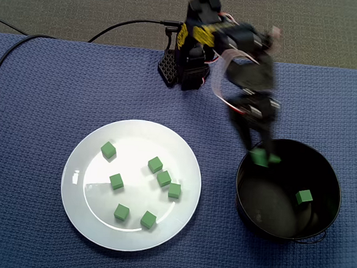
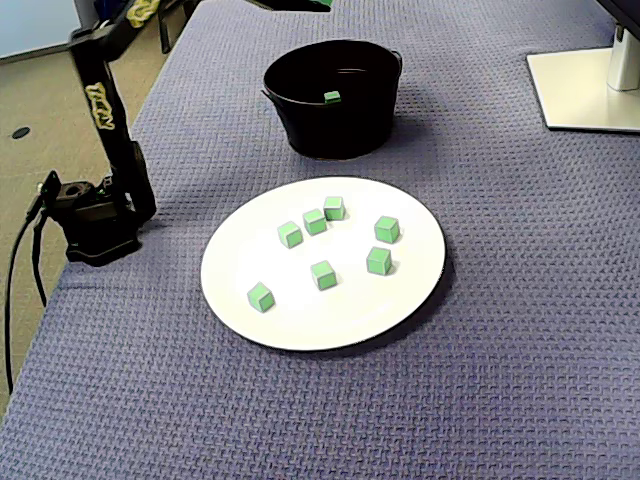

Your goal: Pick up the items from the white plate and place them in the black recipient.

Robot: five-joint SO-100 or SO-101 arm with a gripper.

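Observation:
A white plate (image 1: 136,131) (image 2: 330,310) lies on the blue cloth and carries several small green cubes, such as one at its left (image 1: 108,149) (image 2: 260,297). The black pot (image 1: 265,207) (image 2: 330,135) stands beside it with one green cube (image 1: 304,196) (image 2: 332,97) on its bottom. My gripper (image 1: 261,153) is motion-blurred over the pot's rim nearest the plate in a fixed view. It is shut on another green cube (image 1: 259,157). In the other fixed view only a sliver of that held cube (image 2: 322,4) shows at the top edge.
The arm's base (image 1: 183,67) (image 2: 95,220) is clamped at the cloth's edge, with black cables (image 1: 7,48) trailing from it. A white stand foot (image 2: 585,90) rests at the cloth's corner beyond the pot.

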